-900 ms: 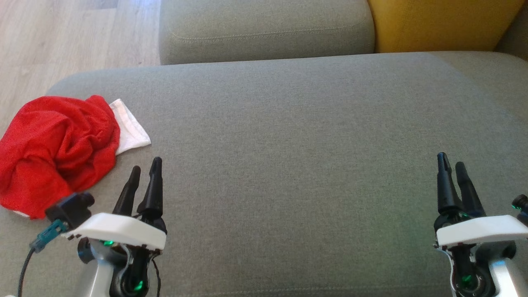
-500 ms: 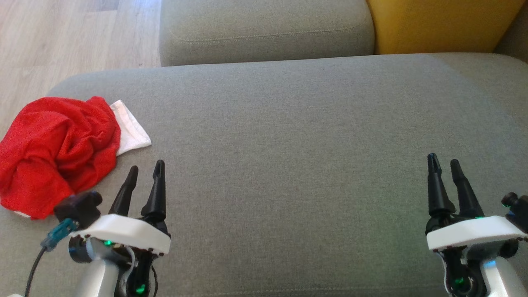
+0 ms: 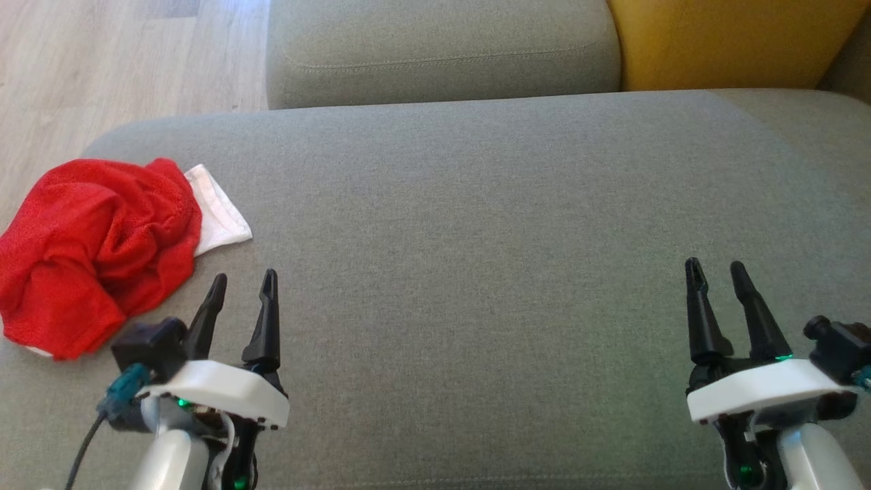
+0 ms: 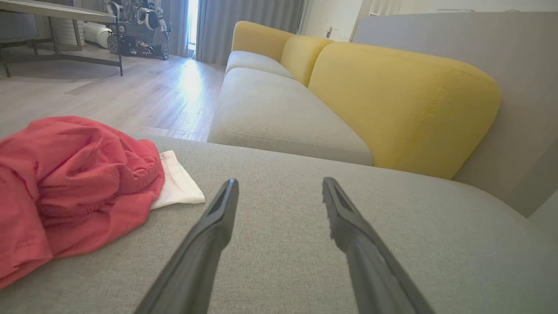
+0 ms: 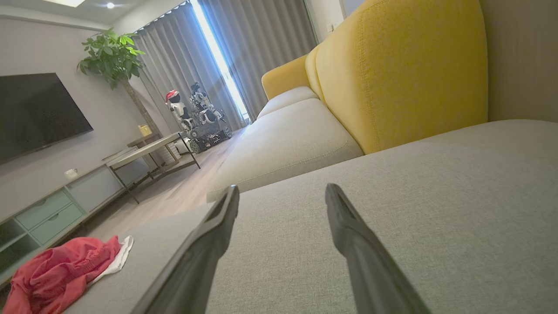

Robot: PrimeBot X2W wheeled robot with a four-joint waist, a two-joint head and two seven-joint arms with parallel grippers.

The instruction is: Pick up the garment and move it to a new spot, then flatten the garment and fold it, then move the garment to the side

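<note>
Both released, empty: left pincer lower left, right pincer lower right; crumpled red garment lies left on sofa cushion.

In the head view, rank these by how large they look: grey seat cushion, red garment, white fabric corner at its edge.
Largest: grey seat cushion.
Then: red garment.
Smallest: white fabric corner, partly covered.

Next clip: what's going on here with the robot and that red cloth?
Nothing is held yet. The red garment lies crumpled at the left end of the grey sofa cushion, white fabric showing at its edge. The left gripper hovers open beside it, not touching; the right gripper is open too, far off over bare cushion.
</note>
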